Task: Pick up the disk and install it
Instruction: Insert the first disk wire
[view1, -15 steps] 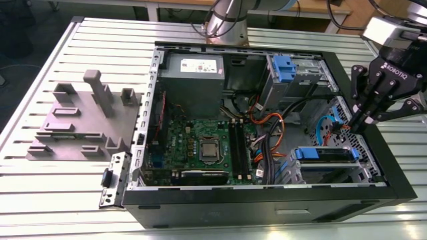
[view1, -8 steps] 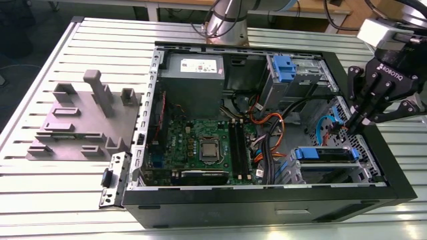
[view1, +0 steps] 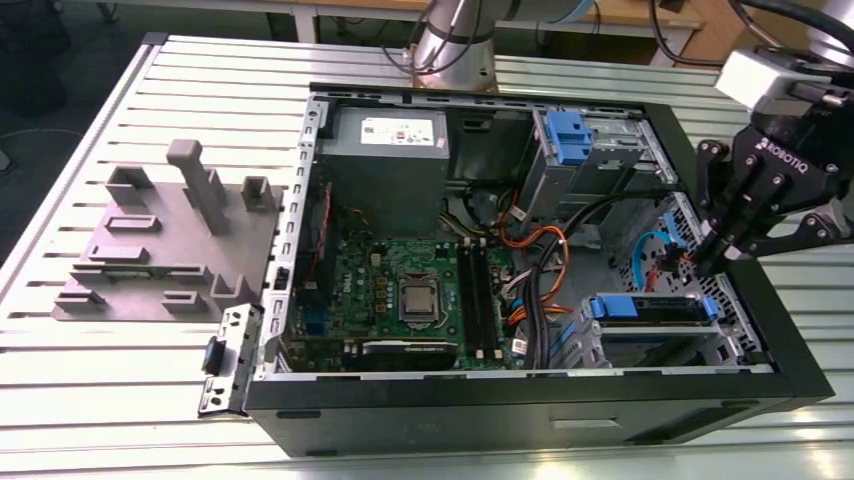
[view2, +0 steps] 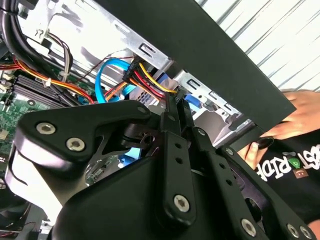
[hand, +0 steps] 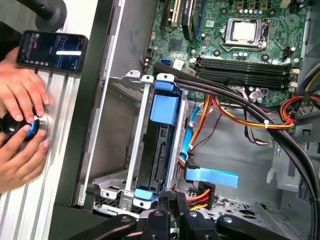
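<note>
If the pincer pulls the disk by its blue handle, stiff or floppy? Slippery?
Probably rigid: the disk sits in a blue plastic frame inside its metal bay. The smooth handle may be slippery. The cables beside it look floppy and may snag.

A wide table of ribbed silver metal slats (view1: 80, 400) fills most of the exterior view and reflects bright light. Behind its far edge stands a light wooden bench with pale legs (view1: 310, 12), and below it is a dark floor (view1: 94, 22). Black cables (view1: 667, 22) hang near the bench.
</note>
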